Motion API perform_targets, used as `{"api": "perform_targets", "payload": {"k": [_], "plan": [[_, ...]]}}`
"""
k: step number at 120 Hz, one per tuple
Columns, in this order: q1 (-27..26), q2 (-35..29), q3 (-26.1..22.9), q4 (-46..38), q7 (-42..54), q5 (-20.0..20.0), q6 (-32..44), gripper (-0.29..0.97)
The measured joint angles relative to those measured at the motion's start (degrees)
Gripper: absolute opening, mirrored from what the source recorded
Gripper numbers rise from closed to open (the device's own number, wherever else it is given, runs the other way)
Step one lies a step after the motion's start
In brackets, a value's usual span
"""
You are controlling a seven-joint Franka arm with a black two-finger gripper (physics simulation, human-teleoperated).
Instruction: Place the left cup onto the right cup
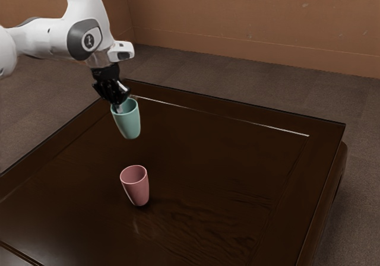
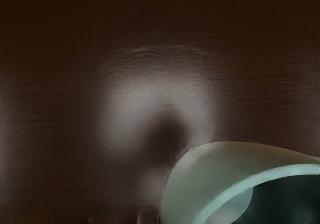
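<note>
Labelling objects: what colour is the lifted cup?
The cup is mint green, clearest in exterior view.

The dark brown wooden table (image 1: 237,177) has a polished, glossy top with fine grain. In the wrist view the table (image 2: 75,59) gives back a soft pale sheen. The mint-green tapered cup (image 1: 127,122) (image 2: 220,179) looks like smooth plastic with a satin finish. The dusty-pink tapered cup (image 1: 136,186) is likewise smooth and matt. The white robot arm (image 1: 53,37) has a smooth, faintly glossy shell, and its black two-finger gripper (image 1: 120,104) is matt. The grey floor (image 1: 53,100) looks rough, the brown wall (image 1: 267,10) mottled and matt.
</note>
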Motion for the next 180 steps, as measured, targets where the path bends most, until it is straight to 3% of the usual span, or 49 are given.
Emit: {"api": "perform_targets", "payload": {"k": [60, 94, 180], "plan": [[-0.85, -11.3, -4.65, -12.48, -9.4, 0.13, -2.36, -0.1], [-1.93, -11.66, -5.25, -15.45, -14.7, -0.06, -1.74, -0.1], [1.01, -11.49, -5.26, -19.66, -20.79, -0.88, 1.44, -0.1]]}}
